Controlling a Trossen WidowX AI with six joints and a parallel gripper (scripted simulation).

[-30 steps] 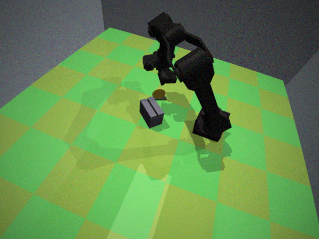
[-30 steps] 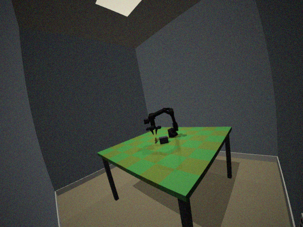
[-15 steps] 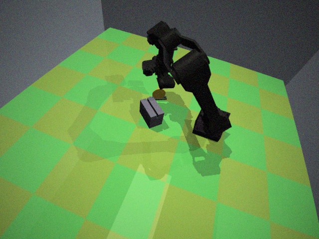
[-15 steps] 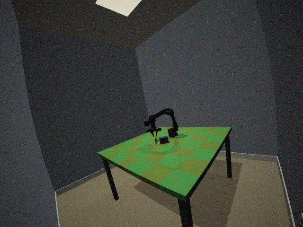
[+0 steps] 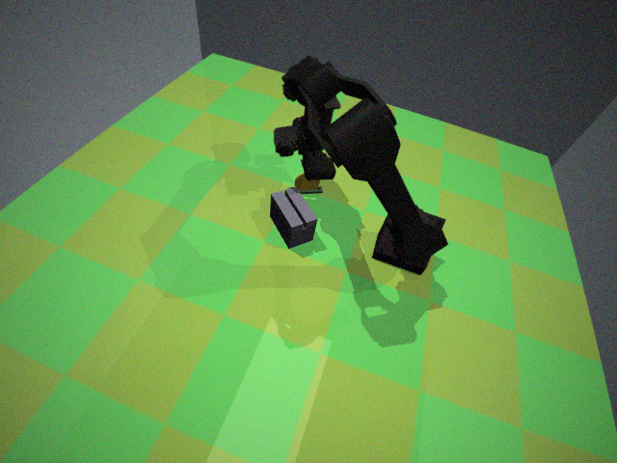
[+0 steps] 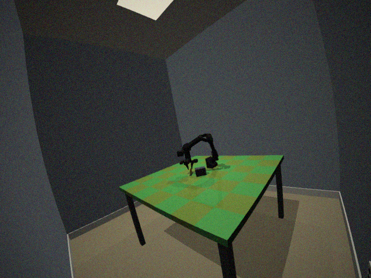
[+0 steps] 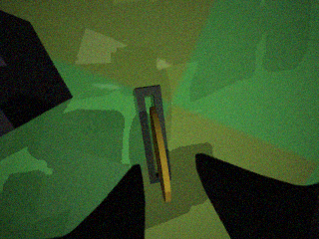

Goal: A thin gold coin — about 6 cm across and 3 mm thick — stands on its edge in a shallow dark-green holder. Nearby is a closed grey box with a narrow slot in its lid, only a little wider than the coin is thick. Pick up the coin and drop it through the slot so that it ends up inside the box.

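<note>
The coin (image 7: 159, 149) looks like yellow metal, with a dull gold sheen along its thin rim and no sharp highlights. Its holder (image 7: 151, 131) is a flat, matt grey-green frame, plastic-like. The grey box (image 5: 292, 216), at centre in the top view, has smooth, matt faces with crisp edges and a slightly lighter lid. The table (image 5: 463, 398) has a smooth painted top of green and olive squares, faintly satin where a pale light band crosses it at lower centre. The arm (image 5: 368, 144) is uniformly matt black, without reflections.

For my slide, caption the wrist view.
Open tool straddling the upright gold coin in its holder.
</note>
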